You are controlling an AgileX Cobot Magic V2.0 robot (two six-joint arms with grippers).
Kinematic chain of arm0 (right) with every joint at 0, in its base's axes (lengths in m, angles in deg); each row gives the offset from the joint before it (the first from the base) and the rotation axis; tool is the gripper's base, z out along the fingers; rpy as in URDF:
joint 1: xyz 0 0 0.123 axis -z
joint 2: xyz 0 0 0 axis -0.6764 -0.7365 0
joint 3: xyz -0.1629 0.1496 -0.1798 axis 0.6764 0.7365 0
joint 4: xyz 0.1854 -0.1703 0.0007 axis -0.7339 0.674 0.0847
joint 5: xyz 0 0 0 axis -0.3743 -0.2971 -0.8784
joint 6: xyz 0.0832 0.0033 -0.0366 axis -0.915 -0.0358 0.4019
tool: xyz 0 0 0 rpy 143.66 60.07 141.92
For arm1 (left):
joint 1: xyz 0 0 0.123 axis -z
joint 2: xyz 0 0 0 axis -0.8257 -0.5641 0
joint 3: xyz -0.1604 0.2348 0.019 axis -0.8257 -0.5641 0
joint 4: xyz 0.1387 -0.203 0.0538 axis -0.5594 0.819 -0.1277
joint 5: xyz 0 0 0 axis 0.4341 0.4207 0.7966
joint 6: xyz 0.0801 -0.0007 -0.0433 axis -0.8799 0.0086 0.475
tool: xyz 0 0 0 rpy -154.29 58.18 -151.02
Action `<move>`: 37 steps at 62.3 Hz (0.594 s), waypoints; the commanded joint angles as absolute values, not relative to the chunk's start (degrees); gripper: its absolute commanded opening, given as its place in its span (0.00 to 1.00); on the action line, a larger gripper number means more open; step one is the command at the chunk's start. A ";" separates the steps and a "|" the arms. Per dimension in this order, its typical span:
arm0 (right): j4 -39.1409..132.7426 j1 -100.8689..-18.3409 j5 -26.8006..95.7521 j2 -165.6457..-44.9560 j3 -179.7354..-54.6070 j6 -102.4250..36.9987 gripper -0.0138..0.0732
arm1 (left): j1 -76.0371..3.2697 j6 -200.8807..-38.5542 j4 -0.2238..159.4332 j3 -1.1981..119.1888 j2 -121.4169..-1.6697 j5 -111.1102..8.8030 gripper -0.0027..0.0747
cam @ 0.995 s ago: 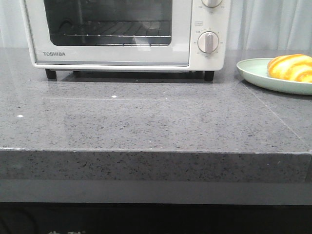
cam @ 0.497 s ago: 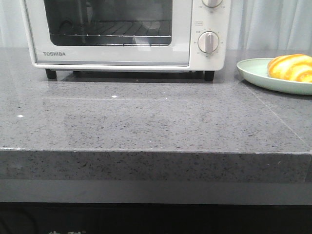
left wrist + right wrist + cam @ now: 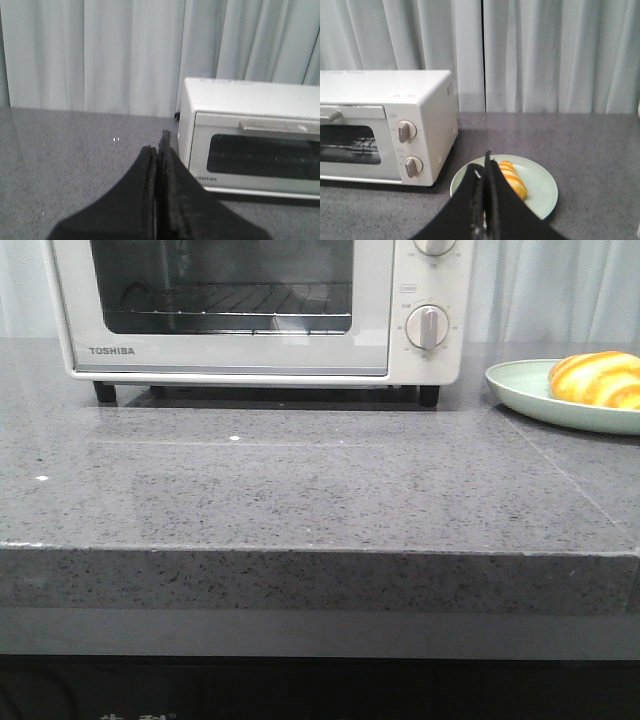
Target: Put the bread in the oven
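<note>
Bread (image 3: 597,378) lies lengthwise across plate (image 3: 520,392), beside oven (image 3: 260,310).

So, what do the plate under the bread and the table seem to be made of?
The plate looks like glazed ceramic, perhaps plastic: pale green, smooth, with a soft shine on its rim. The table looks like polished stone or a stone-like composite: grey with fine dark and light speckles, and it faintly reflects the oven.

Even, soft, diffuse illumination. Faint sheen on the worktop (image 3: 320,490); dark shadow beneath the oven (image 3: 260,310). Wrist views slightly blurred.
</note>
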State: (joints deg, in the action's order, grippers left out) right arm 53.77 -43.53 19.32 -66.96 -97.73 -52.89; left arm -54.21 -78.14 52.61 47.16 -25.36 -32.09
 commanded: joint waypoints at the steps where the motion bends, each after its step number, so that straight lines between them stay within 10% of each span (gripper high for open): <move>1: 53.67 -43.34 21.14 -71.58 -99.71 -52.32 0.08 | -54.32 -78.32 53.02 48.75 -29.82 -34.66 0.01; 37: 54.39 -43.34 15.59 -89.40 -99.71 -52.25 0.08 | -54.32 -78.94 51.24 48.76 -47.67 -34.18 0.01</move>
